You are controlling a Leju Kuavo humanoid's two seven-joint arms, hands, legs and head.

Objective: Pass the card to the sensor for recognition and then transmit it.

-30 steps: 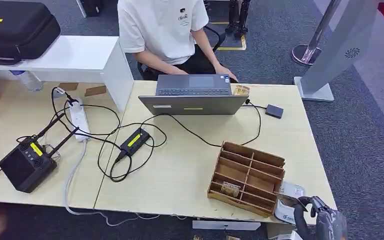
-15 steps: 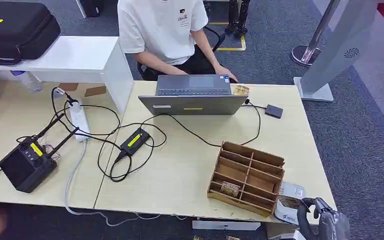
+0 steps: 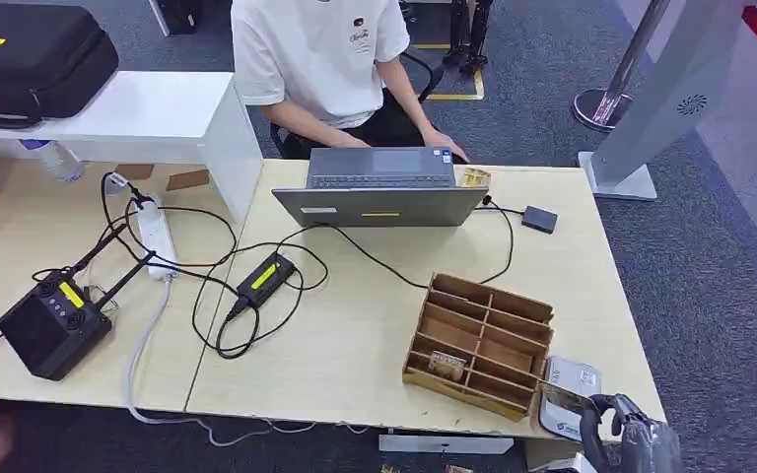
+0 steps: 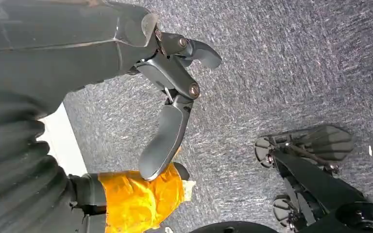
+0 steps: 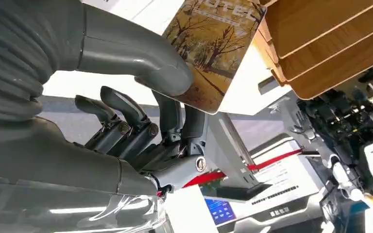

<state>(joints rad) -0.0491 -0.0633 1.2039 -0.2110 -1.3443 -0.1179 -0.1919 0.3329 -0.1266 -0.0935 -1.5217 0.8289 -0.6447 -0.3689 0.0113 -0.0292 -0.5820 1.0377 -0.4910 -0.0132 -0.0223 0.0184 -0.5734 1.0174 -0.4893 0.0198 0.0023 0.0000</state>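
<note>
Though thin and light, card (image 5: pixel 212 46) rated stiff, glossy, prob. slippery; held now by right hand (image 5: pixel 167 104), thumb on printed face, fingers behind, at near right desk (image 3: pixel 355 345) corner just beside wooden organiser (image 3: pixel 481 345). Best hold: flat faces near one edge, rest left free for sensor. Risk: sliding or twisting out of light pinch. Left hand (image 4: pixel 172 104) hanging over carpet, fingers apart, holding nothing. Second card (image 3: pixel 446 368) in near organiser slot. Farther: small dark box (image 3: pixel 540 219), poss. sensor, by laptop (image 3: pixel 382 187); person seated beyond.
</note>
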